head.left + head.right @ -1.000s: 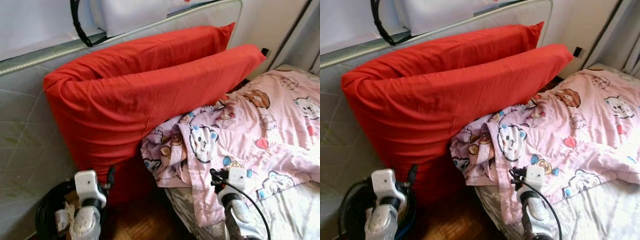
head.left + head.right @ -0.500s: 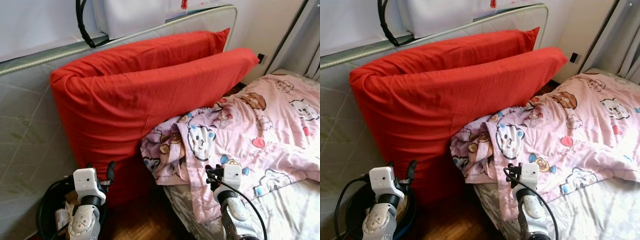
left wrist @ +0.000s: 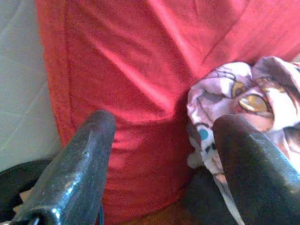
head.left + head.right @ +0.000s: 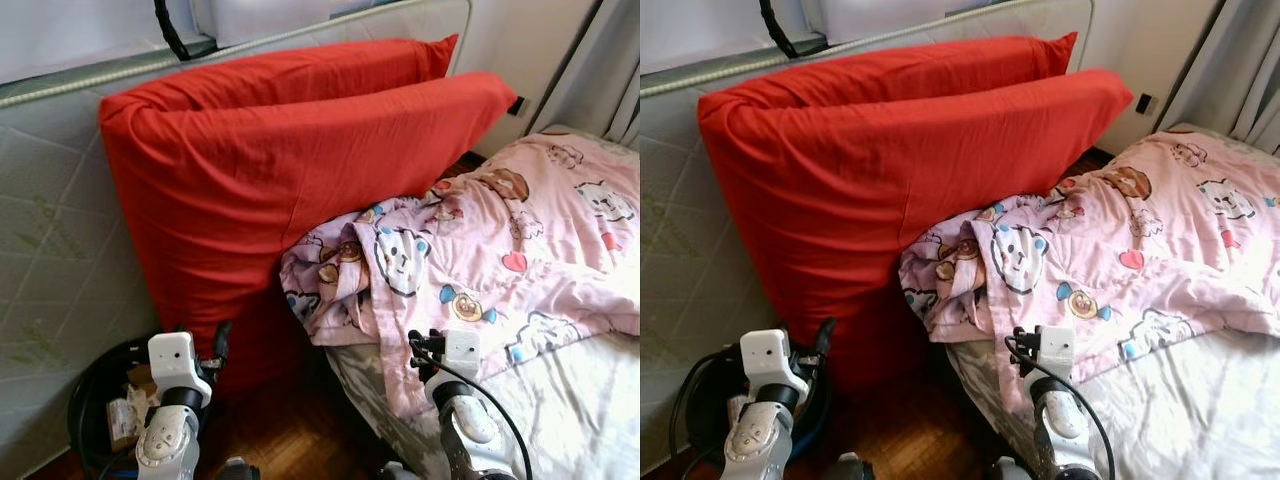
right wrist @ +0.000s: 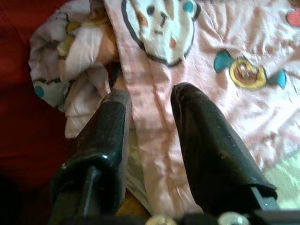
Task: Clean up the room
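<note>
I'm seeing the left gripper (image 3: 159, 140) hanging wide open near the red pillow (image 4: 290, 170), holding nothing. The right gripper (image 5: 150, 122) is hovering slightly parted over the pink blanket (image 4: 500, 260), which is bunching against the pillow's lower right. The black bin (image 4: 95, 400) left of the pillow is holding paper scraps. The camera has pulled back since earlier.

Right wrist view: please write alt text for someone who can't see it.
The right gripper, its two black fingers slightly apart and empty, points down at a crumpled pink cartoon-print blanket. The blanket's bunched edge lies beside a red cushion, with a strip of pale sheet at one corner.
</note>
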You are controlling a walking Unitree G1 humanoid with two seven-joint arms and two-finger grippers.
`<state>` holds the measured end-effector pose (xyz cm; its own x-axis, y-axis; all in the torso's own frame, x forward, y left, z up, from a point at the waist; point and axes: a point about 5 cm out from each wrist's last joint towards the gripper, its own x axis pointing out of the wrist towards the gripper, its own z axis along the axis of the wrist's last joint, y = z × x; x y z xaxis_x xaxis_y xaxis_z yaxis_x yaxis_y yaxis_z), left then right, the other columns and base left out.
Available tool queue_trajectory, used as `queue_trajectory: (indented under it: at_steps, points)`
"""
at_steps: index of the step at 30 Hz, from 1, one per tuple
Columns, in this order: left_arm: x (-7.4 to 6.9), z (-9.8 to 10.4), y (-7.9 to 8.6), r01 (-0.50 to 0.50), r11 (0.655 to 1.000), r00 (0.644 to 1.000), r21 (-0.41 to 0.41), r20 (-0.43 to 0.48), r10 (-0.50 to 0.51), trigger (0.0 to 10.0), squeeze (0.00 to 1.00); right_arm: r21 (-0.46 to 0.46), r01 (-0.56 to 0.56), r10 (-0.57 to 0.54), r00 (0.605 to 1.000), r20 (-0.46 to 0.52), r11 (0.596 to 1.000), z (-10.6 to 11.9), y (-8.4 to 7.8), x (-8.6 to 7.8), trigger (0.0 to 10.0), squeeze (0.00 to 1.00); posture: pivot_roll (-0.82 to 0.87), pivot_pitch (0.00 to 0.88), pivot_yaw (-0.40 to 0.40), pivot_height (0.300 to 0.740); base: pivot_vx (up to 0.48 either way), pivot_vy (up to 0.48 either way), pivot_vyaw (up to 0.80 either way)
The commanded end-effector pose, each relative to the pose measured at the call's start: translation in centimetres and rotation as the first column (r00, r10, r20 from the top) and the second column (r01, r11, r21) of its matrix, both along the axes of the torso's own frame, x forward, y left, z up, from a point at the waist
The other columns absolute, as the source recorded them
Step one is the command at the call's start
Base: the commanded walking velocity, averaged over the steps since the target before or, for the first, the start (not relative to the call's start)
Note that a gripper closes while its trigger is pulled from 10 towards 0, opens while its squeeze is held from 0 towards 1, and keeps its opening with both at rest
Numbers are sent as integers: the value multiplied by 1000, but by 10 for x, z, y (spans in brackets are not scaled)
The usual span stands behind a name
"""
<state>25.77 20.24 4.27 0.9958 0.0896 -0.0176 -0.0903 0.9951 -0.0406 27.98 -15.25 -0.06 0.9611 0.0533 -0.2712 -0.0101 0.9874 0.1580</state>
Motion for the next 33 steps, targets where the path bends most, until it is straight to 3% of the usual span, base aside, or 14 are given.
queue_trajectory:
  at_steps: [1, 6, 17, 24, 28, 33]
  points:
    - [1, 3, 0, 0, 1000, 1000, -11, 4, 0, 10000, 0, -2, -19, 19, 1000, -21, 1000, -2, 3, 1, 10000, 0, -8, 104, -34, 656, 0, 0, 0]
    - [1, 2, -1, 9, 1000, 1000, -17, -5, -9, 10000, 0, -5, -42, 42, 997, -61, 999, -4, 7, 1, 10000, 0, -6, 106, -34, 652, 0, 0, 0]
    - [1, 4, -2, 9, 1000, 1000, -22, -5, -9, 10000, 0, 12, -59, 59, 997, -40, 998, -2, 9, 2, 10000, 0, -5, 107, -35, 638, 0, 0, 0]
    - [1, 3, -5, 13, 1000, 1000, -27, -8, -13, 10000, 0, 6, -107, 107, 990, -95, 994, -8, 15, 0, 10000, 0, -5, 110, -35, 633, 0, 0, 0]
    - [1, 2, -5, 12, 1000, 1000, -26, -13, -12, 10000, 0, 11, -120, 120, 991, -65, 993, -5, 17, 0, 10000, 0, -3, 111, -35, 603, 0, 0, 0]
    - [0, 2, -4, 9, 1000, 1000, -26, -16, -10, 10000, 0, 21, -109, 111, 992, -67, 994, -6, 16, 0, 10000, 0, 2, 113, -34, 603, 0, 0, 0]
